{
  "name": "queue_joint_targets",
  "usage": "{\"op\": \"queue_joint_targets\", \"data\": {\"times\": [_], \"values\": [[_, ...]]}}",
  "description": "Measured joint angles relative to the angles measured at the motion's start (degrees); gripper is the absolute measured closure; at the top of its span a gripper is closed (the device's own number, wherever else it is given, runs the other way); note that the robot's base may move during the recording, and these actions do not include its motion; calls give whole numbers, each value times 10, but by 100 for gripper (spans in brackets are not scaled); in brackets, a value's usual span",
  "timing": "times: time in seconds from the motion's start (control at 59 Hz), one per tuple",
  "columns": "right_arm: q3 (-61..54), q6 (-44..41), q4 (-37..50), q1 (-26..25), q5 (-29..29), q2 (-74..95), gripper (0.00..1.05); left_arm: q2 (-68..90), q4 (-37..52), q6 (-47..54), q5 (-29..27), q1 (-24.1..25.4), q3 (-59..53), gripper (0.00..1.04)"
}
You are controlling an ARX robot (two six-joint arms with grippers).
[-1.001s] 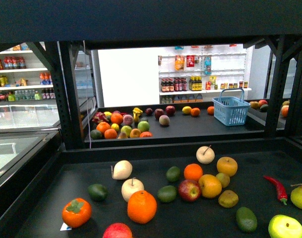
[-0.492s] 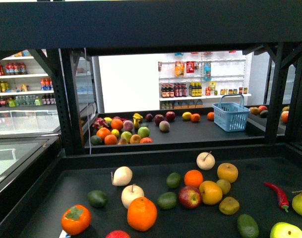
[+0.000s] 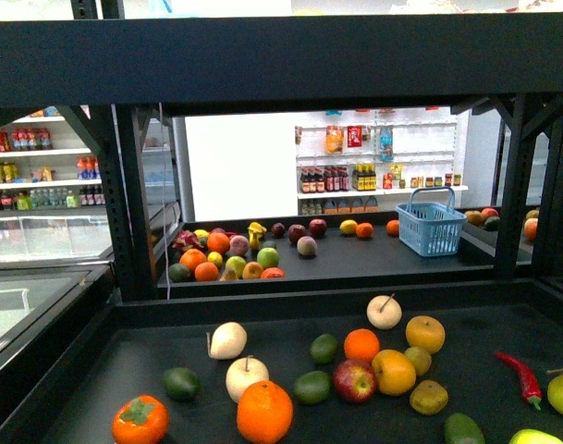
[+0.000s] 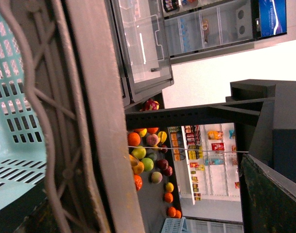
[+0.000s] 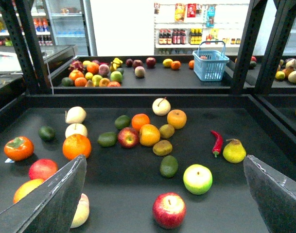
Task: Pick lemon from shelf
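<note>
Right pincer is spread wide and empty, its two dark fingers framing the shelf from above. The left pincer shows in its own wrist view, spread wide too. That black deck carries loose fruit. The likeliest lemon – dull yellow, oval – lies untouched near its right half, just beside the yellow-orange fruit. Nothing is grasped yet; reach, grip and lift all remain. Against a second ago, the whole deck sits lower in the front view – fruit unmoved.
</note>
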Motion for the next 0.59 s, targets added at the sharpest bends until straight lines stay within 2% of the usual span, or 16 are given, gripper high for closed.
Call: {"op": "queue_joint_targets", "data": {"times": [0.22,0.322,0.509,0.594], "values": [[0,0,0,0,0,0,7,-55,-81,28,3,0,-30,8],[0,0,0,0,0,0,7,-77,-136,48,-17,3,-58,8],[0,0,0,0,0,0,7,-137,-174,94,-54,11,-96,8],[0,0,0,0,0,0,7,-191,-180,145,-83,7,-110,8]]}}
